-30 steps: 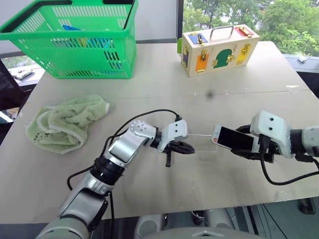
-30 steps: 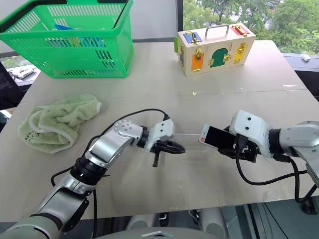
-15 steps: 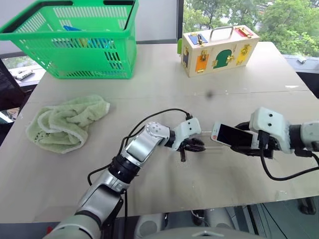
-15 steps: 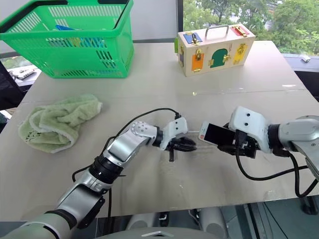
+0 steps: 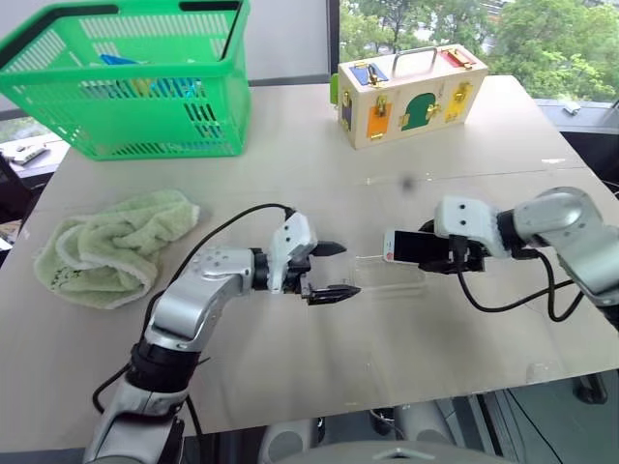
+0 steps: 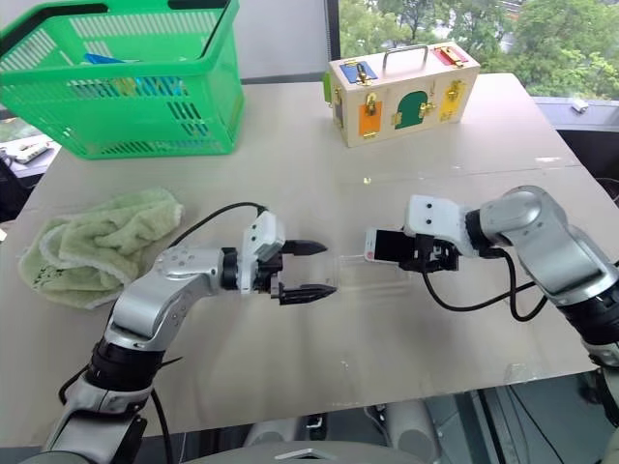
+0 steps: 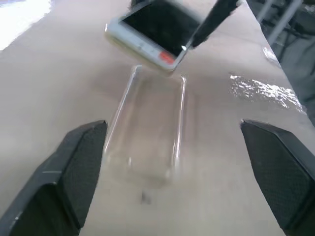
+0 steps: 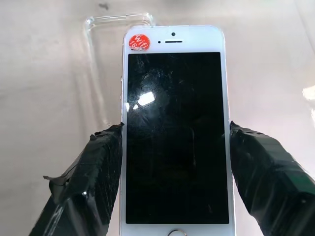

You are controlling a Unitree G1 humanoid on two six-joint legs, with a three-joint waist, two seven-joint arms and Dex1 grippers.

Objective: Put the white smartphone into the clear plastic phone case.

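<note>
The phone (image 8: 174, 132) looks stiff, smooth and slippery, light enough for a pinch across its long edges, and that is how the right hand (image 5: 453, 253) grasps it, fingers (image 8: 86, 187) clamped on both sides near the home-button end, screen up. The case (image 7: 147, 128) is a thin, flexible shell, probably quick to skid or flex when pressed, so it seems best steadied by its rims. It lies flat on the surface (image 5: 387, 145), between the two hands. The phone's free end hangs just over the case's near end. The left hand (image 5: 329, 270) is released, fingers spread wide, just short of the case's other end
</note>
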